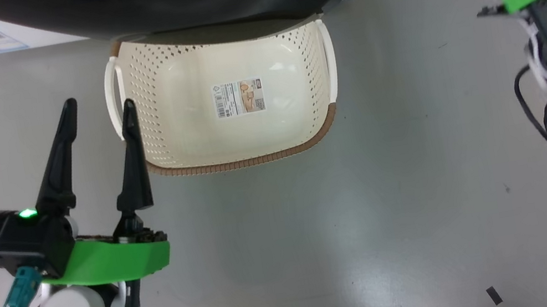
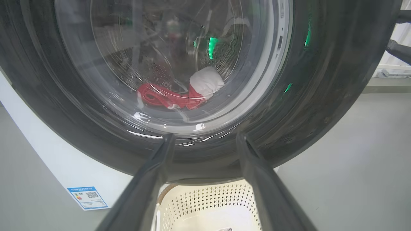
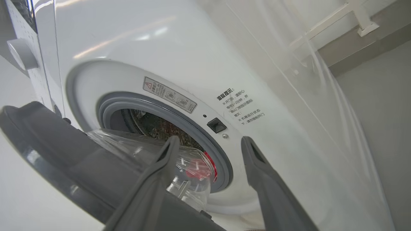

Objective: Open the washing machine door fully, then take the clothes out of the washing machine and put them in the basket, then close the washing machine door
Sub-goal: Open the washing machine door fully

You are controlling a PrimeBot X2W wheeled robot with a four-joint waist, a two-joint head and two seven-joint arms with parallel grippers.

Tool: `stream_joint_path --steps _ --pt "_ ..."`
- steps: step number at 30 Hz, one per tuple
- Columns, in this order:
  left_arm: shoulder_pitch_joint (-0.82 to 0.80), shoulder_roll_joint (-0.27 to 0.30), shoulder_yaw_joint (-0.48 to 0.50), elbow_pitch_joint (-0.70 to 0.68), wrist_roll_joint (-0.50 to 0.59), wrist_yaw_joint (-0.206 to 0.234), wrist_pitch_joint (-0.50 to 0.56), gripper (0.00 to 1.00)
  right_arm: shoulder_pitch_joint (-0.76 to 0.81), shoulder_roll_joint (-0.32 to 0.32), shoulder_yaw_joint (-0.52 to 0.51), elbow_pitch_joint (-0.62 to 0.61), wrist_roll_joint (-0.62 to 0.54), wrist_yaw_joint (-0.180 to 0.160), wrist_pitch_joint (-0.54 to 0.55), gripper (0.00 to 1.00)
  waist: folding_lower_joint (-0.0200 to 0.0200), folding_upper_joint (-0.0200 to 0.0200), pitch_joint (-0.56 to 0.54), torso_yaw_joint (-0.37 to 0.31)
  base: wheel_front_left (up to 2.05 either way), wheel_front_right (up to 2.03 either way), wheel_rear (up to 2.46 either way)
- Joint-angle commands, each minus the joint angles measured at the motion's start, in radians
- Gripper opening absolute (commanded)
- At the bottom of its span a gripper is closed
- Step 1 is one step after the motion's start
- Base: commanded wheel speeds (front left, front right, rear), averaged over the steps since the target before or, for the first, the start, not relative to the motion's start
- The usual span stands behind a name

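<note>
- The left claw is spread wide, with nothing between its two dark fingers, and hovers high over the grey floor
- The basket stands upright on the floor just to the right of this claw. The claw's nearer fingertip overlaps the basket's white side handle in the head view, but they do not touch
- A paper label lies on the basket's inner bottom, further right of the claw
- The washing machine door looms straight ahead of the left claw's fingertips. Its glossy black rim overhangs the far part of the basket
- The clothes, red with a white lump, lie at the bottom of the drum. They show through the door's glass, ahead of and above the gap between the left claw's fingers
- A blue sticker sits low on the white cabinet, left of this claw
- The right claw is also spread apart and pinches nothing. It is raised and points at the washing machine
- The door stands ajar before the right claw, its glass bowl swung out of the grey rubber ring
- A patch of red shows through the bowl between the right claw's fingers
- The dark latch socket lies just beyond this claw's fingertips
</note>
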Motion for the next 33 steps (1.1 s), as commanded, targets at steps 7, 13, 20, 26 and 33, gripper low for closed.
stream_joint_path --steps 7,13,20,26,33 --pt "0.012 0.026 0.044 -0.025 -0.016 -0.006 -0.008 1.00 0.106 -0.069 0.129 0.064 -0.207 0.007 -0.258 1.00 0.0000 0.0000 -0.038 -0.018 0.00 0.00 0.00" --pt "0.028 0.027 0.060 -0.036 -0.015 -0.006 -0.008 1.00 0.236 0.017 -0.038 0.013 -0.380 0.007 -0.268 1.00 0.0000 0.0000 -0.058 -0.028 0.00 0.00 0.00" --pt "0.033 0.032 0.067 -0.038 -0.012 -0.006 -0.008 1.00 0.375 0.111 -0.144 -0.111 -0.603 0.007 -0.269 1.00 0.0000 0.0000 -0.062 -0.046 0.00 0.00 0.00" --pt "0.027 0.040 0.078 -0.040 -0.011 -0.006 -0.008 1.00 0.423 0.152 -0.176 -0.219 -0.751 0.007 -0.269 1.00 0.0000 0.0000 -0.060 -0.065 0.00 0.00 0.00" --pt "0.020 0.044 0.087 -0.046 -0.011 -0.006 -0.008 1.00 0.460 0.166 -0.209 -0.273 -0.848 0.007 -0.269 1.00 0.0000 0.0000 -0.062 -0.065 0.00 0.00 0.00"
